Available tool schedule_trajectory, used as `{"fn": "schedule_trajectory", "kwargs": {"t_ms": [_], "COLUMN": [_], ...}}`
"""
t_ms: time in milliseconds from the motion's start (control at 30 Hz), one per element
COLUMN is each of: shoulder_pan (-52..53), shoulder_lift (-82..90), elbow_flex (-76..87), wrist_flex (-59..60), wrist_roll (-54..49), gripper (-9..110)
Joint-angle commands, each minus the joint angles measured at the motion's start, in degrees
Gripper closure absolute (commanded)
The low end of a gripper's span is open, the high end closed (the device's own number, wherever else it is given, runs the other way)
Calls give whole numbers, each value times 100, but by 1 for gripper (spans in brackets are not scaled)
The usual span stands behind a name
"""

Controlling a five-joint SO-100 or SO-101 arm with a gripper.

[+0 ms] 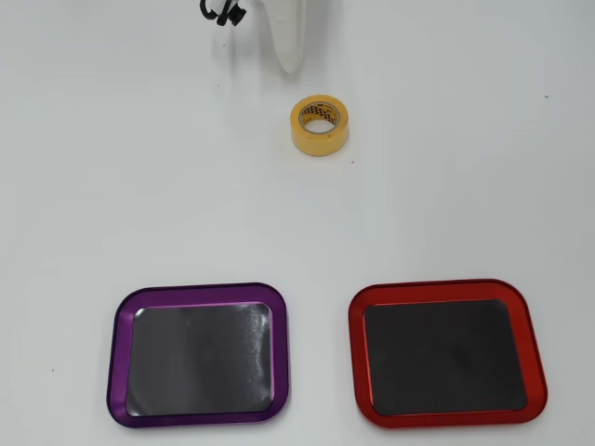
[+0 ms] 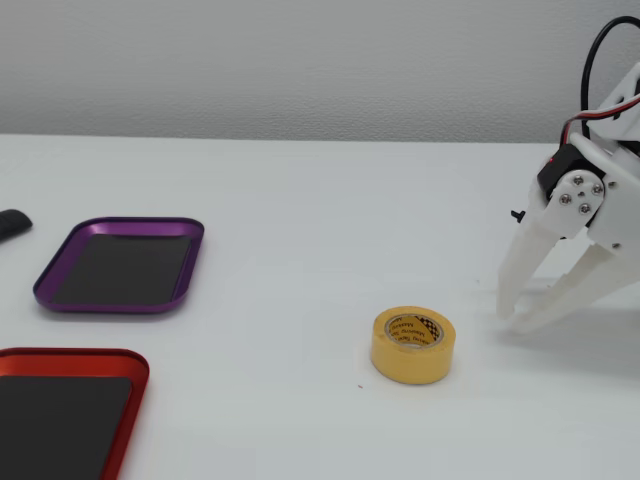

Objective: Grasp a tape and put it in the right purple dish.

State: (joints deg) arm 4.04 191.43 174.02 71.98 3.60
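Observation:
The tape [image 1: 319,142] is a small yellow roll with a printed core, lying flat on the white table, top centre in the overhead view. In the fixed view it [image 2: 413,358] lies at lower centre-right. My gripper [image 1: 291,61] [image 2: 511,320] is white, its tips close together and down near the table. It holds nothing and is a short way from the tape, apart from it. The purple dish [image 1: 198,290] is at the lower left in the overhead view and at the left in the fixed view [image 2: 120,308]. It holds nothing.
A red-rimmed tray [image 1: 437,285] of the same shape lies beside the purple one, also holding nothing; it shows at the lower left in the fixed view [image 2: 70,354]. A small dark object [image 2: 10,223] lies at that view's left edge. A grey wall stands behind the table.

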Motion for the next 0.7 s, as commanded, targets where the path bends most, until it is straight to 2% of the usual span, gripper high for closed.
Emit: {"fn": "schedule_trajectory", "kwargs": {"t_ms": [0, 500, 567, 667], "shoulder_pan": [-35, -35, -26, 18], "shoulder_lift": [703, 703, 703, 694], "elbow_flex": [44, -18, -18, -26], "wrist_flex": [-308, -308, -422, -694], "wrist_roll": [-9, -123, -650, -2197], "gripper": [102, 102, 102, 102]}}
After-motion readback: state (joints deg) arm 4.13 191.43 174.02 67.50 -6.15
